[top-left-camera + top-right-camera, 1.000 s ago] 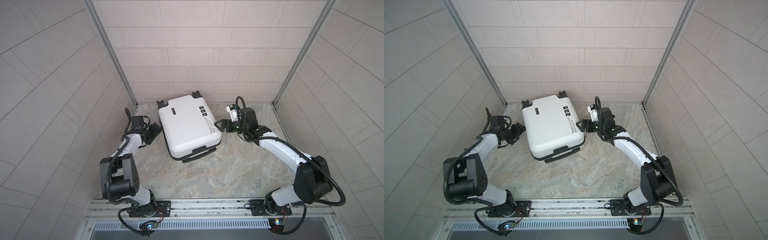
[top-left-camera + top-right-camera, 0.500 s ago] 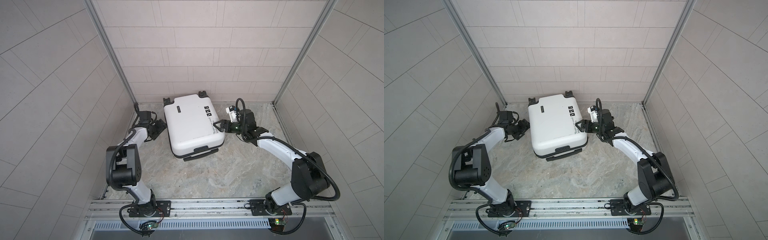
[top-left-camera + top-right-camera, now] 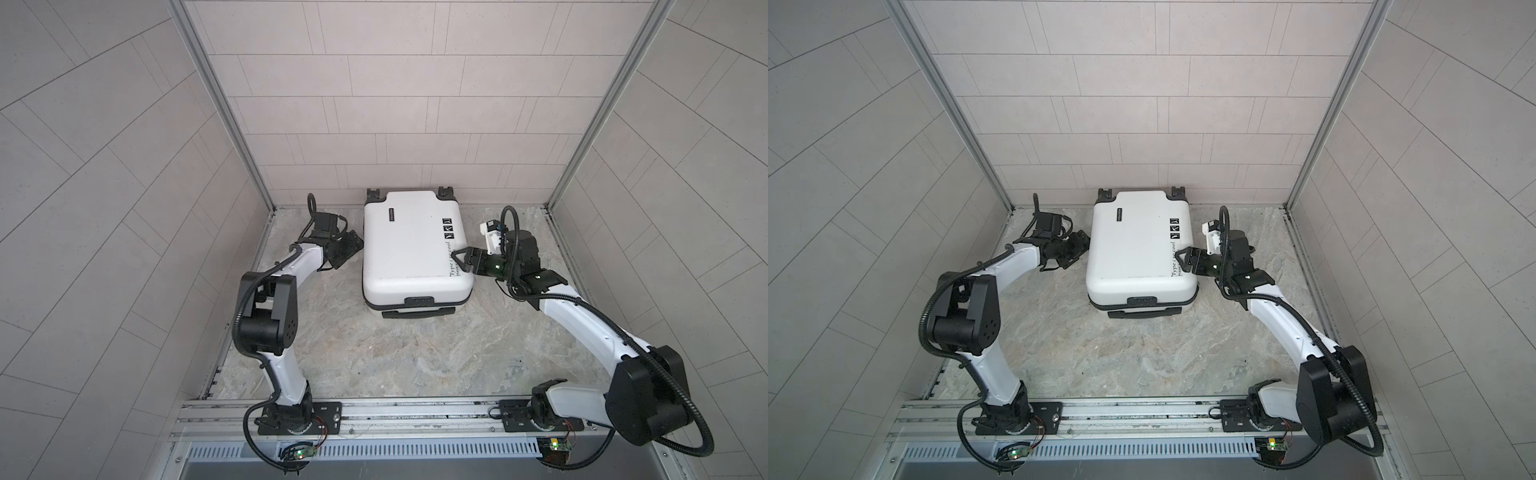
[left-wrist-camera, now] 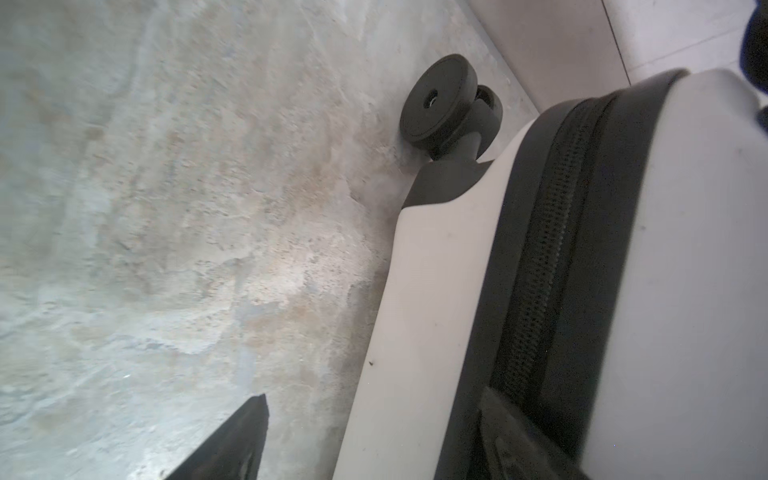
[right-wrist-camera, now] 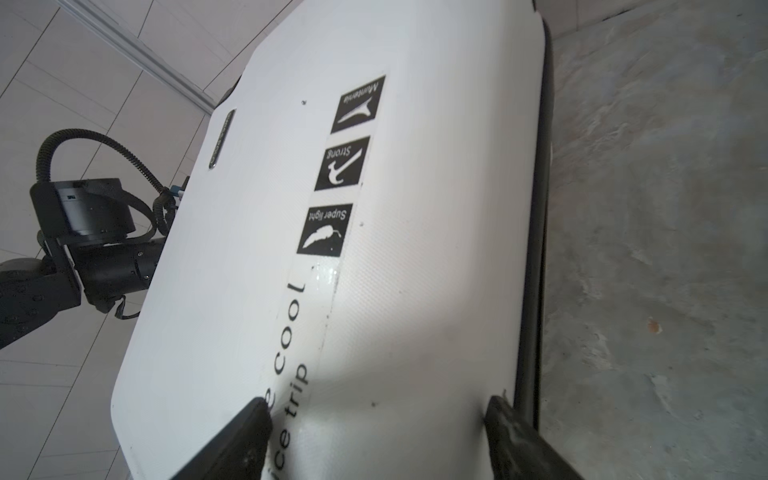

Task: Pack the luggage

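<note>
The luggage (image 3: 409, 245) (image 3: 1133, 245) is a white hard-shell suitcase, closed and lying flat at the back of the floor. Its black wheels (image 4: 440, 104) sit by the back wall and its handle faces front. My left gripper (image 3: 353, 249) (image 3: 1079, 246) (image 4: 374, 440) stands open against its left side, one finger on the black zipper trim (image 4: 540, 270), the other over the floor. My right gripper (image 3: 462, 261) (image 3: 1184, 259) (image 5: 378, 424) is open at the right edge, straddling the upper shell beside the black text and icons (image 5: 336, 166).
Tiled back wall (image 3: 395, 124) stands right behind the suitcase, and tiled side walls close in both flanks. Metal corner posts (image 3: 266, 195) rise at the back corners. Marbled floor (image 3: 395, 353) stretches in front of the suitcase to the metal base rail (image 3: 395, 415).
The suitcase has turned from a slanted lie to square with the back wall and slid to the right. Both grippers moved along with its sides.
</note>
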You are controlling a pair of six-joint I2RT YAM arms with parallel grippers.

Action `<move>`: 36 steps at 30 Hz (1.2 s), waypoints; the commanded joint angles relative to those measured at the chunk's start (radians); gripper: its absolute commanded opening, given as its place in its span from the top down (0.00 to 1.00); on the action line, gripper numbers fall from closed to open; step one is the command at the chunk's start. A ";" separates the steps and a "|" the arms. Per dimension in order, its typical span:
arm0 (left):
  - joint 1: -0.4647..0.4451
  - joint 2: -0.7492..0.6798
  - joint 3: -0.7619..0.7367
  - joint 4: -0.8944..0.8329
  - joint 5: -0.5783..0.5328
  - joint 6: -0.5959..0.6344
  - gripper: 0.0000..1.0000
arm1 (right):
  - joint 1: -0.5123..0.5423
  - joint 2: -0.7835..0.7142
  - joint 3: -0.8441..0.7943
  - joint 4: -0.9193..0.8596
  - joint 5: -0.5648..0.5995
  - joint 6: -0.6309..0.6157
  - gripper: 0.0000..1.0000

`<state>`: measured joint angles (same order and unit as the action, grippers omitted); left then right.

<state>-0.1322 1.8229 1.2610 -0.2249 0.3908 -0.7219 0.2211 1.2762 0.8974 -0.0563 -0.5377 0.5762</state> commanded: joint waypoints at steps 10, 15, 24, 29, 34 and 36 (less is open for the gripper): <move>-0.106 0.013 0.079 -0.001 0.037 -0.008 0.17 | -0.050 -0.051 0.043 -0.159 0.010 -0.054 0.18; -0.090 -0.132 0.054 -0.101 -0.045 0.102 0.17 | -0.087 -0.131 0.064 -0.263 0.067 -0.053 0.18; -0.086 -0.528 -0.183 -0.195 -0.133 0.257 0.17 | -0.101 -0.242 0.074 -0.394 0.070 -0.042 0.19; -0.095 -0.786 -0.426 -0.153 -0.113 0.280 0.18 | -0.085 -0.326 0.010 -0.395 0.043 -0.001 0.21; -0.121 -1.002 -0.615 -0.119 -0.105 0.256 0.21 | -0.032 -0.383 -0.053 -0.399 0.057 0.024 0.22; -0.131 -1.085 -0.673 -0.123 -0.122 0.238 0.21 | -0.006 -0.398 -0.074 -0.401 0.075 0.027 0.22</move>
<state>-0.2497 0.8249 0.6315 -0.3653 0.2840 -0.4782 0.1905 0.9028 0.8455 -0.4393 -0.4828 0.5838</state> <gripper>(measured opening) 0.790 0.781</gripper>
